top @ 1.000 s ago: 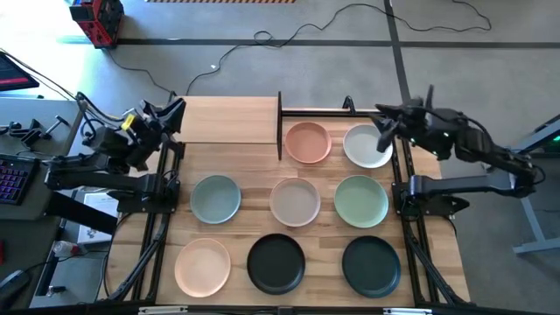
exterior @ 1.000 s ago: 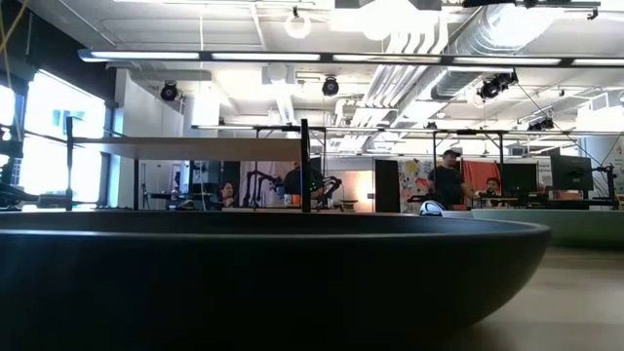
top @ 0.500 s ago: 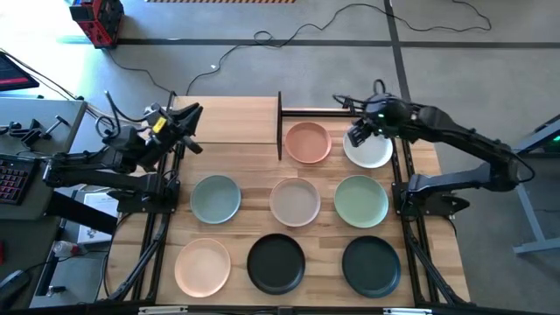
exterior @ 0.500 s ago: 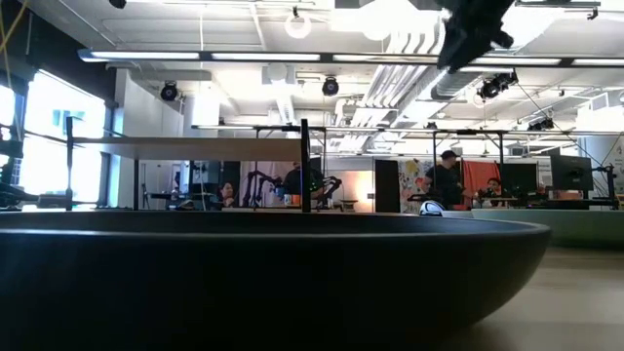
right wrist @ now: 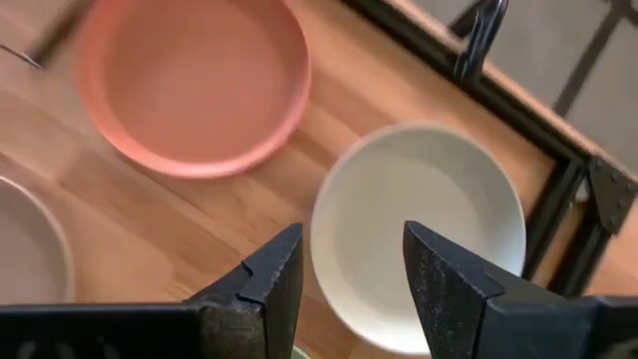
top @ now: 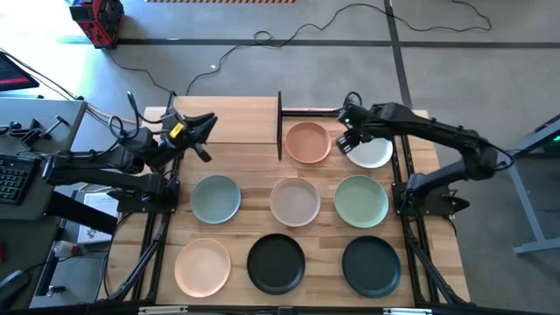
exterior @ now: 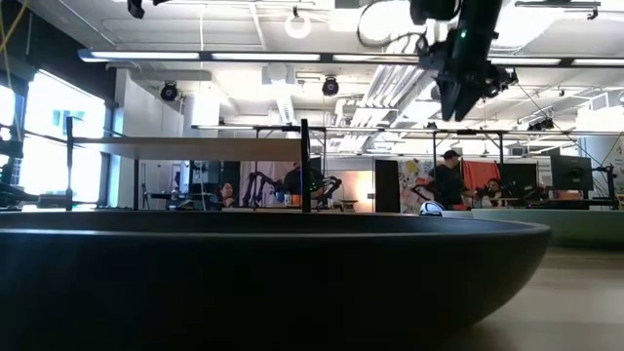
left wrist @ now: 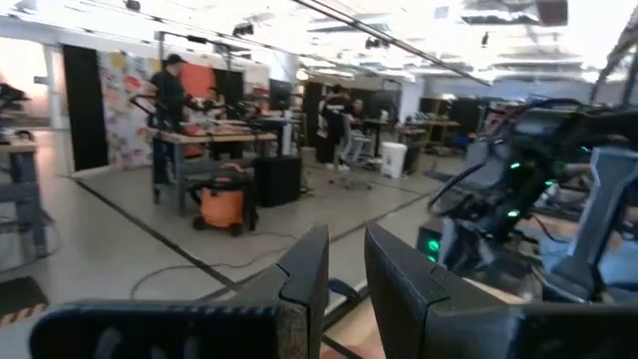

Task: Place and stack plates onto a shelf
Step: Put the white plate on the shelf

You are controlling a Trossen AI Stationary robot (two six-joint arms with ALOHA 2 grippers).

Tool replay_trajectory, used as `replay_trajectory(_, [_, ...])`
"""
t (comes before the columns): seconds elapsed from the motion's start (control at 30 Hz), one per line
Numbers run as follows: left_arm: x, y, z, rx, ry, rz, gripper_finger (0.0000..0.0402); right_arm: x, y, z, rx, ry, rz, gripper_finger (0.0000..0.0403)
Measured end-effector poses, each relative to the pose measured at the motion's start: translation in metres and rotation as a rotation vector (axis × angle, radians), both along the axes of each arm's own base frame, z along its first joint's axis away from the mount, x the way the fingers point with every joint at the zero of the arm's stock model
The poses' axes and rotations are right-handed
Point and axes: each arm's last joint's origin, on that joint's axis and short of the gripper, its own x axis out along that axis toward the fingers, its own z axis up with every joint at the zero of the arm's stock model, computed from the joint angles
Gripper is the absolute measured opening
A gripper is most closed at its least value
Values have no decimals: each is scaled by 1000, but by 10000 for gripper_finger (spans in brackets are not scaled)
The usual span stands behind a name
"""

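Right gripper (right wrist: pixel 344 289) open over pale plate's (right wrist: pixel 429 224) edge.

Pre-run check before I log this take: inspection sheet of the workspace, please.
Surface: wooden table, no spills seen.
Job's things: eight plates on the table; salmon plate and pale plate at the back; shelf bare.
Clutter: nothing seen.
Grippers: right gripper open above the pale plate, holding nothing; left gripper by the shelf's front, holding nothing, a narrow gap between its fingers.
Cables: one loose on the floor behind the table.
Surroundings: open workshop, people at benches.
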Motion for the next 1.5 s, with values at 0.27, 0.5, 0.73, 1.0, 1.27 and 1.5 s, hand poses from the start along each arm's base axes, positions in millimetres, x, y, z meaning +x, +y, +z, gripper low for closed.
replay_trajectory(0.27, [5, 0, -4, -9, 34, -5, 60, 11, -5, -44, 78, 111, -23, 154])
replay_trajectory(0.5, [5, 0, -4, -7, 31, -24, 60, 10, -3, -80, 115, 119, -22, 154])
replay_trajectory(0.73, [5, 0, -4, -7, 31, -24, 60, 4, 0, -108, 111, 136, 31, 154])
replay_trajectory(1.0, [5, 0, -4, -7, 31, -24, 60, -1, 3, -132, 128, 109, 79, 154])
replay_trajectory(1.27, [5, 0, -4, -7, 30, -23, 60, -7, 6, -149, 112, 125, 168, 154])
replay_trajectory(1.5, [5, 0, -4, -7, 30, -23, 60, -5, 5, -149, 78, 126, 221, 154])
